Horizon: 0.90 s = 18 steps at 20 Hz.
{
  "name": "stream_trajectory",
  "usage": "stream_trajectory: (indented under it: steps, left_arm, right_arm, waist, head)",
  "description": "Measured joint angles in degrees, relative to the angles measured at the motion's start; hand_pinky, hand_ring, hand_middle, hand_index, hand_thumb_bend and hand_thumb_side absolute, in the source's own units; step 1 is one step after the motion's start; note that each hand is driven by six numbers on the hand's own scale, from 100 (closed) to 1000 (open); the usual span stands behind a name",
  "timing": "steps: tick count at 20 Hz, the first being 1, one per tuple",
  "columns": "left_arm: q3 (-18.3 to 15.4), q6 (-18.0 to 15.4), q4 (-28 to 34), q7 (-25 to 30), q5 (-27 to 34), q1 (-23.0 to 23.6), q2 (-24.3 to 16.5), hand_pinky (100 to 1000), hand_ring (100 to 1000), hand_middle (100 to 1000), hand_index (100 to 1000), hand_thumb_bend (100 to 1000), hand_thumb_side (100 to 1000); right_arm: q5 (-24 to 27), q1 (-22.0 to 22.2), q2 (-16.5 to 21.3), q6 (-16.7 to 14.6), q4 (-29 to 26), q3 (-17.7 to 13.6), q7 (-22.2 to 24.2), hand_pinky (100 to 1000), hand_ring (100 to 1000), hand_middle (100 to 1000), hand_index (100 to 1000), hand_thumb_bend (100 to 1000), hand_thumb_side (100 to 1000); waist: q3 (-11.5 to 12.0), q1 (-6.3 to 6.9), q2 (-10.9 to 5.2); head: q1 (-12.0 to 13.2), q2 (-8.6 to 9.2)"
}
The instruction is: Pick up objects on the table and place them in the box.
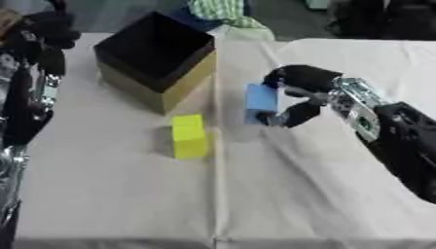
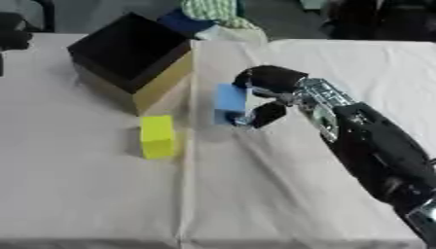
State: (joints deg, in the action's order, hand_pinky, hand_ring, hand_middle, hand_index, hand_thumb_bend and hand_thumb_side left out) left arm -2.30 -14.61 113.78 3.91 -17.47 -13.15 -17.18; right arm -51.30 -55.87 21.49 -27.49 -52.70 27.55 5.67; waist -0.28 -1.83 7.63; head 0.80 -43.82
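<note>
A blue block (image 1: pixel 261 101) stands upright right of the table's middle. My right hand (image 1: pixel 330 95) is shut on it, with fingers curled over its top right edge and the thumb pressed low on its right side. Whether the block rests on the cloth or hangs just above it, I cannot tell. A yellow block (image 1: pixel 188 136) lies free on the table to the left of the blue one. The box (image 1: pixel 183 82), black inside with tan-yellow walls, stands open at the back left. My left hand (image 1: pixel 44 30) is a dark shape at the upper left edge.
A white cloth covers the table, with a fold line (image 1: pixel 214 194) running down its middle. Behind the box lie a green striped cloth (image 1: pixel 223 12) and something blue. My left arm (image 1: pixel 34 92) stands along the left edge. Dark things (image 2: pixel 383 19) sit beyond the far right edge.
</note>
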Motion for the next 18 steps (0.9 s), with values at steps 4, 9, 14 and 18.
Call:
stream_trajectory:
  steps: [4,9,14,18]
  left_arm:
    - [0.0,0.0,0.0,0.0,-0.1,0.0,0.0,756,758,793,824,112,852]
    - [0.0,-0.2,0.0,0.1,-0.2,-0.5,0.1,756,758,793,824,109,853]
    - [0.2,-0.7,0.0,0.1,-0.2,-1.5,0.5,756,758,794,824,104,840]
    - [0.4,-0.9,0.0,0.4,-0.1,-2.1,0.5,756,758,794,824,105,854]
  right_arm:
    - [-2.8,-2.6,-2.7,3.1,1.4,-2.5,-1.1,855,789,594,789,100,855]
    - [-6.2,-6.8,-7.5,6.2,4.1,-5.2,-0.9,863,797,604,793,100,847]
    - [-10.4,-10.5,-13.4,9.9,6.3,-8.2,-0.4,867,799,604,794,100,852]
    - [-13.7,-13.5,-17.6,12.6,9.3,-10.7,-0.5,868,800,603,793,100,854]
  waist:
    - [0.4,0.25,0.51]
    - [1.3,0.78,1.58]
    - [2.4,1.33,2.58]
    - [3.2,1.42,3.44]
  head:
    - [-0.8,0.0]
    - [-2.1,0.0]
    - [-3.7,0.0]
    - [-4.9,-0.01]
